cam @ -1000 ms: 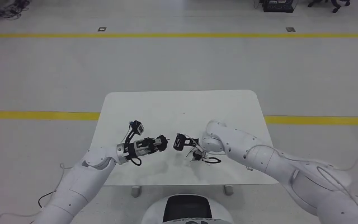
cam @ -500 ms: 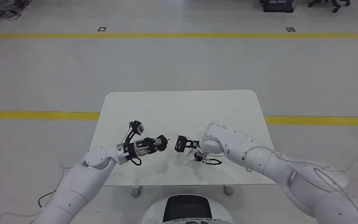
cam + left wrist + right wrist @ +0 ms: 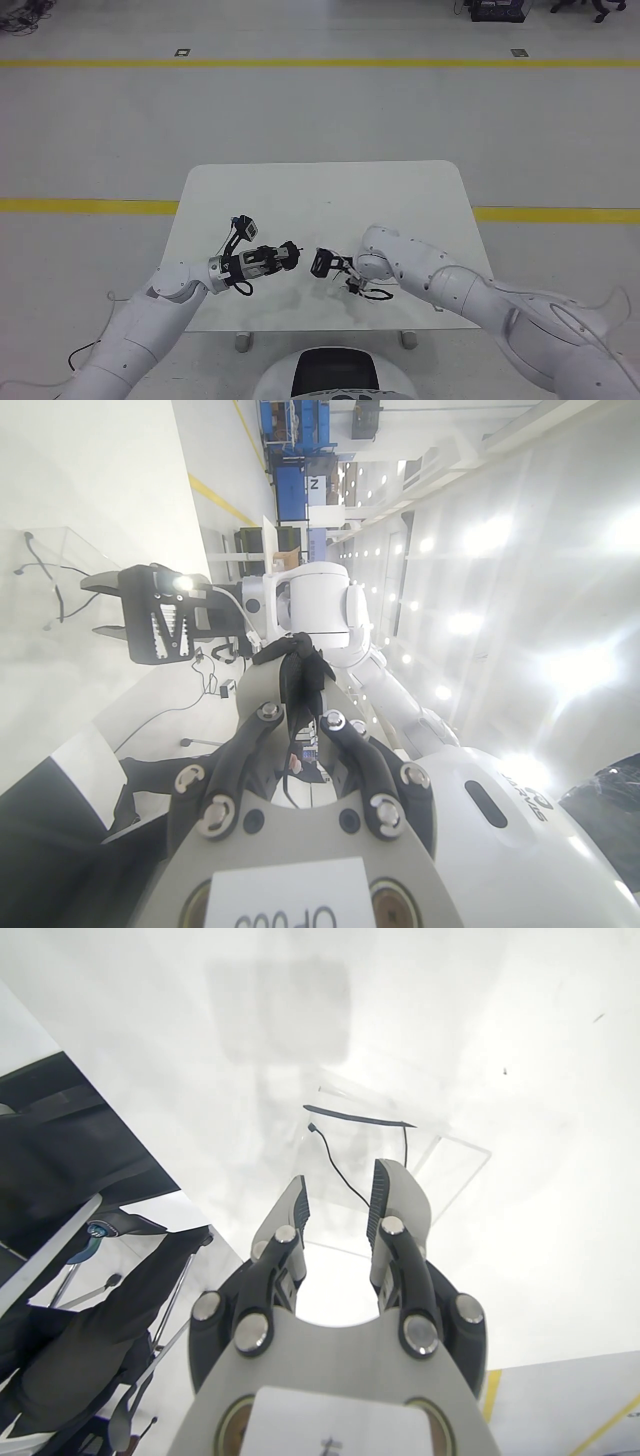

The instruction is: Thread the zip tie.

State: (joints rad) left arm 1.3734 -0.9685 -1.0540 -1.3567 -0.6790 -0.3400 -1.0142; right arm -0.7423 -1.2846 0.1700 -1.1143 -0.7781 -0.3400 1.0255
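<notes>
With the left gripper (image 3: 299, 680) pinched shut on a bulky black bundle above the near half of the white table (image 3: 320, 190), we judge it best to line the right gripper (image 3: 340, 1173), fingers parted, squarely on the thin black zip tie lying below it before closing gently.

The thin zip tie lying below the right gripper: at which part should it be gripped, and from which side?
Probably its plain stretch just ahead of the open right gripper, away from the small head. The zip tie seems to lie flat, so come from above, with one finger on either side of the strand.
</notes>
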